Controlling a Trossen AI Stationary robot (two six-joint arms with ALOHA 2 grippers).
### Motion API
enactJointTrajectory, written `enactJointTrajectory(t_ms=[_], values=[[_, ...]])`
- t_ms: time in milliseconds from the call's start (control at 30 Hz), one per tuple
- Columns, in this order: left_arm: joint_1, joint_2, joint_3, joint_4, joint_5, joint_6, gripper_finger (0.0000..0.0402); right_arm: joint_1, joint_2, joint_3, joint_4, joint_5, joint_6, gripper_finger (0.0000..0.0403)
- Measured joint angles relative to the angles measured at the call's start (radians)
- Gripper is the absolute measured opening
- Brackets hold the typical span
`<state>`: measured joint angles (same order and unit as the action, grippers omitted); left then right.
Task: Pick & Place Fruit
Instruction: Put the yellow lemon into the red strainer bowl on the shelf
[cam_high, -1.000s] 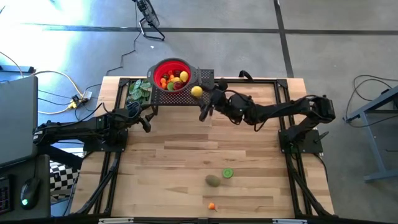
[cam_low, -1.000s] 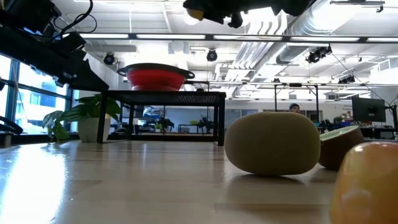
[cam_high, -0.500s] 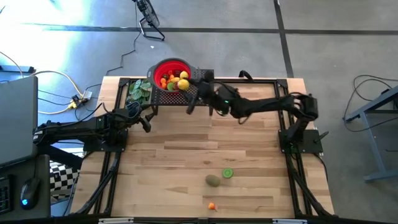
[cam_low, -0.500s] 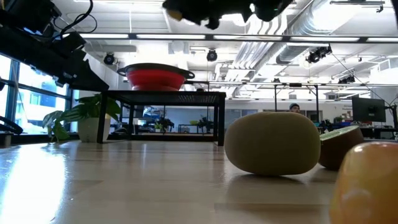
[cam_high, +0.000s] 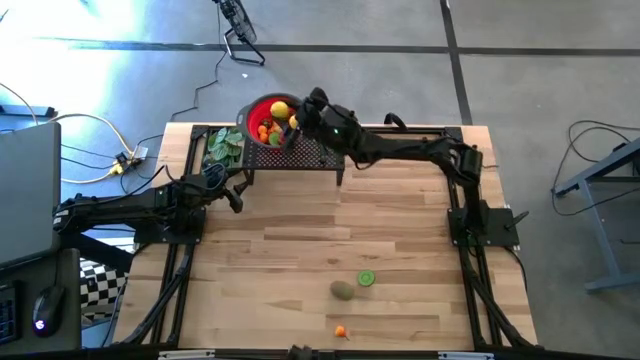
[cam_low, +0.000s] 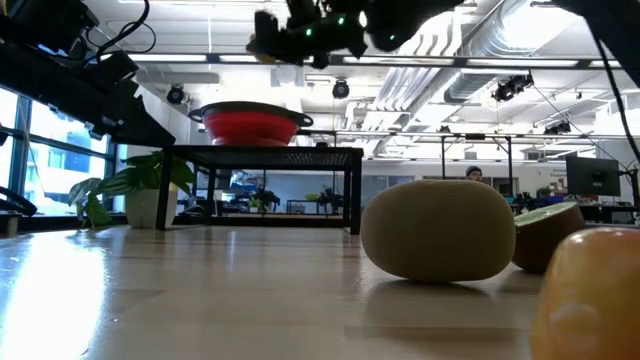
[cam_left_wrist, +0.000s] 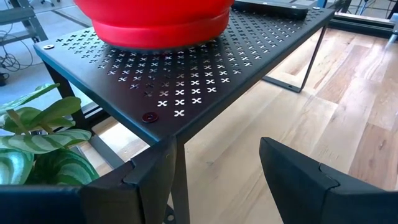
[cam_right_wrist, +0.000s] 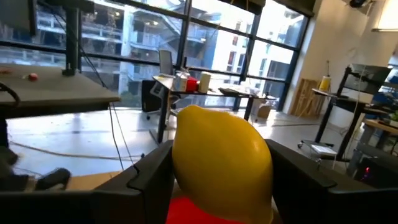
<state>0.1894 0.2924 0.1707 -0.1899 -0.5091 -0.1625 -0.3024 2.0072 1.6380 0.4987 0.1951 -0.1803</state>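
While my right gripper (cam_high: 284, 112) holds a yellow lemon (cam_right_wrist: 221, 160) between its fingers, it hangs directly above the red bowl (cam_high: 258, 108) on the black rack (cam_high: 325, 152). The drop lies straight down. My left gripper (cam_left_wrist: 211, 180) waits open beside the rack, farther off.

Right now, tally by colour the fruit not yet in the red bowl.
yellow lemon, held in the right gripper above the red bowl: 1
brown kiwi on the table: 1
green kiwi half on the table: 1
orange piece on the table: 1
Total: 4
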Motion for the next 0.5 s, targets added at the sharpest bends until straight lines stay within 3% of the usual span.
enactJointTrajectory(t_ms=[267,500], values=[[0.0,0.0,0.0,0.0,-0.003,0.0,0.0228,-0.058,0.062,0.056,-0.049,-0.042,0.025,0.0211],[0.0,0.0,0.0,0.001,-0.004,0.0,0.0228,-0.079,0.063,0.057,-0.206,-0.045,0.069,0.0212]])
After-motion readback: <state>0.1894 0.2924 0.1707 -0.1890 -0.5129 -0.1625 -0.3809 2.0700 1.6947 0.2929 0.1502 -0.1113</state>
